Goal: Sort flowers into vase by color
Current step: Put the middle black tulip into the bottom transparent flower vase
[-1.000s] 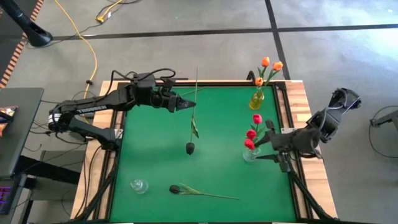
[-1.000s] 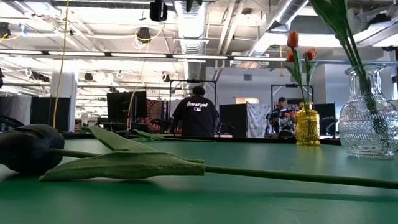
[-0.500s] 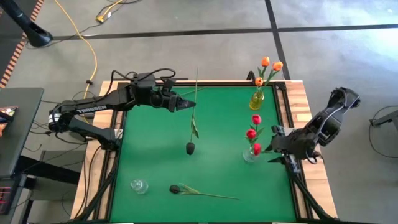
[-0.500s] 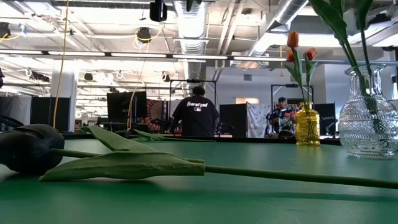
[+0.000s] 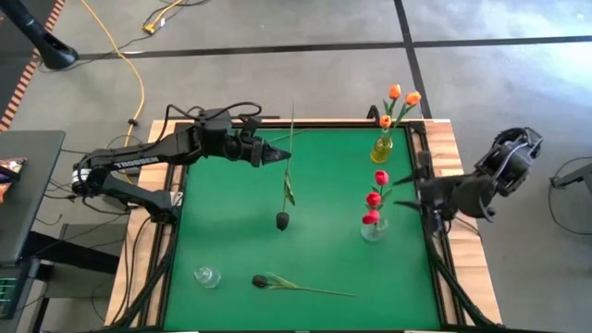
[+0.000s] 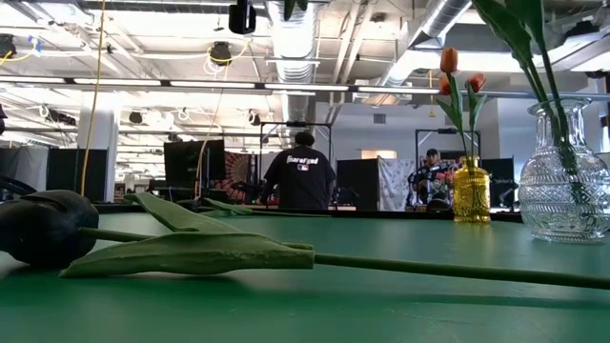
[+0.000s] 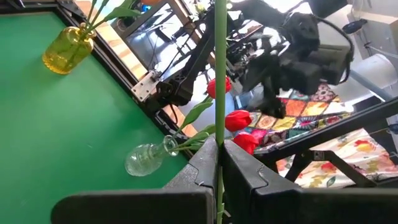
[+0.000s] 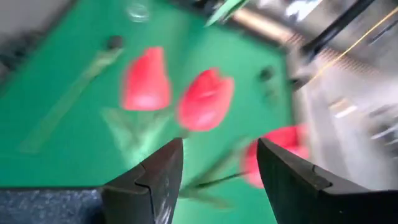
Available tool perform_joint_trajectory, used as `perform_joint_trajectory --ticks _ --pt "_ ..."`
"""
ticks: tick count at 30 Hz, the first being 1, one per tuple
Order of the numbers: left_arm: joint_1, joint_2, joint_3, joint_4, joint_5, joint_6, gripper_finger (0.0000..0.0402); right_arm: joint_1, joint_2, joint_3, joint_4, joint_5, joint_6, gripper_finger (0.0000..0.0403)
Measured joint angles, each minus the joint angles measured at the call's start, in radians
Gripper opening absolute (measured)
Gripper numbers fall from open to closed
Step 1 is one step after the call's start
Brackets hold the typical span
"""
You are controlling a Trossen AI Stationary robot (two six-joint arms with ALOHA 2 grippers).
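Observation:
My left gripper [image 5: 277, 155] is over the table's far half, shut on a dark-headed tulip [image 5: 282, 220] with a long green stem. My right gripper [image 5: 418, 196] stands open over the table's right edge, pointing at three red tulips [image 5: 373, 198] whose stems stick into a clear vase [image 5: 372, 229]; nothing is between its fingers [image 8: 163, 171]. Three orange tulips [image 5: 400, 96] stand in a yellow vase [image 5: 382, 147] at the far right. A second dark tulip [image 5: 262, 280] lies flat near the front edge. My left gripper pinches the dark tulip's stem [image 7: 219, 134] between its two fingers, about midway along it. The fingers come nearly level from the table's left and lie across the stem. The flower is lifted clear of the table, its head end toward the near edge.
A small empty clear vase [image 5: 205, 276] stands at the front left corner. The green mat [image 5: 231, 222] ends at a black frame and wooden border. Beyond the far edge, a person [image 6: 299, 176] stands in the room with their back turned.
My right gripper has drawn back from the red tulips toward the table's right edge, rising and turning its wrist, its fingers staying open. The lowest red head swung right in the vase and came back.

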Motion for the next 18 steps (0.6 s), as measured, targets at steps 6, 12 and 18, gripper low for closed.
perform_joint_trajectory --ticks 6,12,18 --pt "-0.009 0.0 0.0 0.077 -0.066 -0.127 0.0 -0.043 0.0 0.026 0.149 0.272 -0.599 0.023" --pt "-0.013 0.001 -0.001 0.257 -0.143 -0.308 0.0 -0.143 0.047 0.026 0.514 0.311 -1.178 0.023" --pt "-0.049 0.001 0.0 0.326 -0.196 -0.389 0.0 -0.245 0.131 0.026 0.814 0.147 -1.496 0.023"
